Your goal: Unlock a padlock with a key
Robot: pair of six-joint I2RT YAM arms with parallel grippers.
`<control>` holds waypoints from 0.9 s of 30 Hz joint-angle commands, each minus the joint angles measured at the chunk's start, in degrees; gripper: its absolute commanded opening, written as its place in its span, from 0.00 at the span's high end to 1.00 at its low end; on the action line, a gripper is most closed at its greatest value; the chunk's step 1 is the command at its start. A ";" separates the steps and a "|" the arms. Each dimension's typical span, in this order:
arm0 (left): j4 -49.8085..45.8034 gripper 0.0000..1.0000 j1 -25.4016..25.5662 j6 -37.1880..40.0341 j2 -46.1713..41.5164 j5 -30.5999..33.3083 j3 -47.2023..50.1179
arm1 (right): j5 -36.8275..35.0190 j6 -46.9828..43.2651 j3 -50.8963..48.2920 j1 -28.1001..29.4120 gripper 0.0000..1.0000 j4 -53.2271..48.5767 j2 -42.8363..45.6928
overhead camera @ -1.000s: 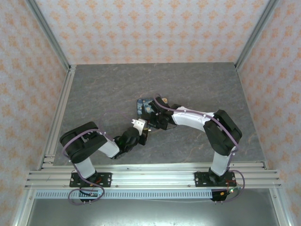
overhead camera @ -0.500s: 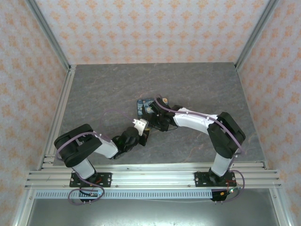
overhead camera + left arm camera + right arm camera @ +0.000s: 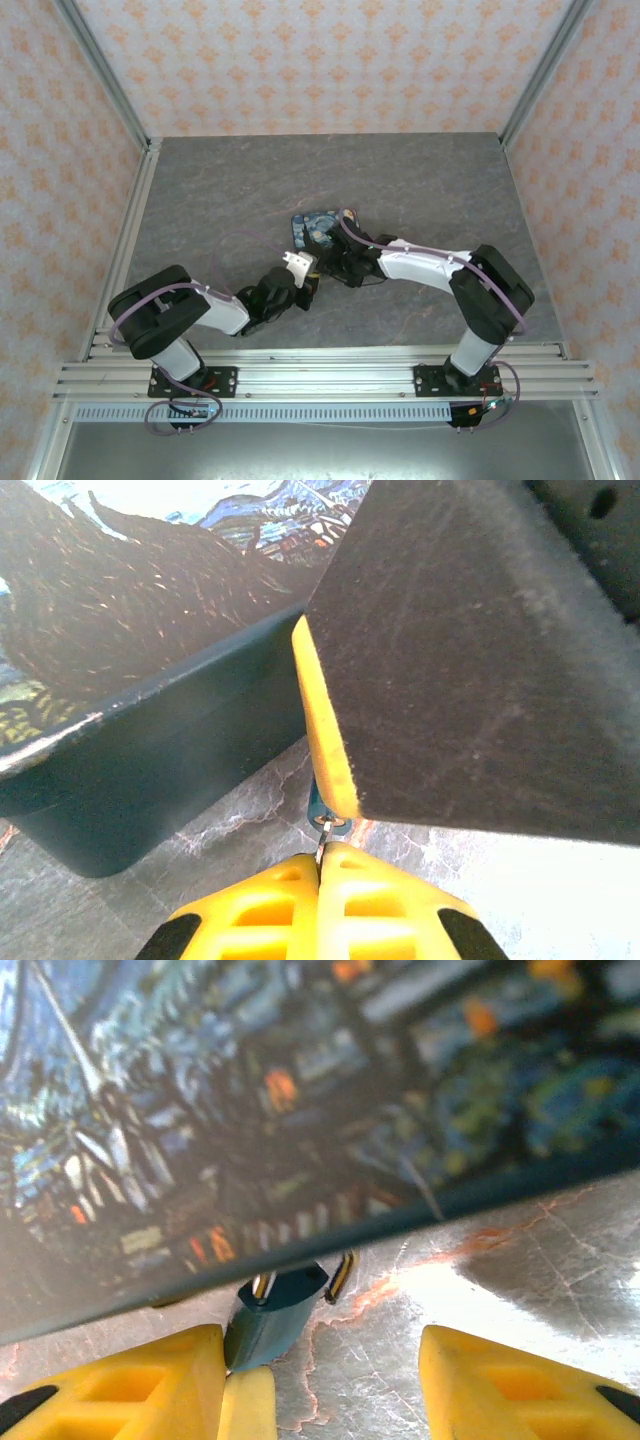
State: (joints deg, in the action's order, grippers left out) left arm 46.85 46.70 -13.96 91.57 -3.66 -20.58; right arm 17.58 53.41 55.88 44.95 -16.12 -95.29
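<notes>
The tiny teal padlock (image 3: 268, 1322) is held above the table on the key in my left gripper, beside the painted tin, its body touching my right gripper's left finger (image 3: 150, 1385). One silvery shackle leg (image 3: 340, 1275) sits outside the body. My right gripper (image 3: 320, 1390) is open around it, holding nothing. In the left wrist view, my left gripper (image 3: 322, 865) is shut on the thin silvery key (image 3: 323, 840), whose tip sits in the padlock's (image 3: 322, 815) keyhole. From above, the left gripper (image 3: 308, 283) and right gripper (image 3: 335, 265) meet just in front of the tin.
The blue Starry Night tin (image 3: 318, 228) stands right behind the padlock, its dark side wall (image 3: 150, 770) close to both grippers. Grey marbled table (image 3: 420, 190) stretches all around, bounded by metal rails (image 3: 130, 240) and patterned walls.
My right gripper has gone from shut to open, letting go of the padlock, and its arm has shifted a little to the right. The left gripper stays shut on the key.
</notes>
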 commanded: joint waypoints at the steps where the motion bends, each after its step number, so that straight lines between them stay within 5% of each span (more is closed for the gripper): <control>1: 0.06 1.00 -0.62 -2.12 -2.00 -1.27 -1.22 | -0.80 2.48 -2.39 -0.21 0.47 4.57 2.44; 18: 1.66 1.00 -1.72 -14.94 -0.50 -6.79 -3.24 | 1.26 8.44 -8.58 -0.22 0.46 16.98 2.89; 27: 2.28 1.00 -1.70 -18.44 -0.33 -7.51 -3.17 | 1.10 10.35 -9.28 -0.21 0.55 18.52 4.13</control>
State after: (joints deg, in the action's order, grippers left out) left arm 46.33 45.21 -30.20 90.89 -10.09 -22.09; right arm 17.96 61.47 47.66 44.84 0.97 -92.84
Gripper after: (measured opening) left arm 0.048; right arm 0.453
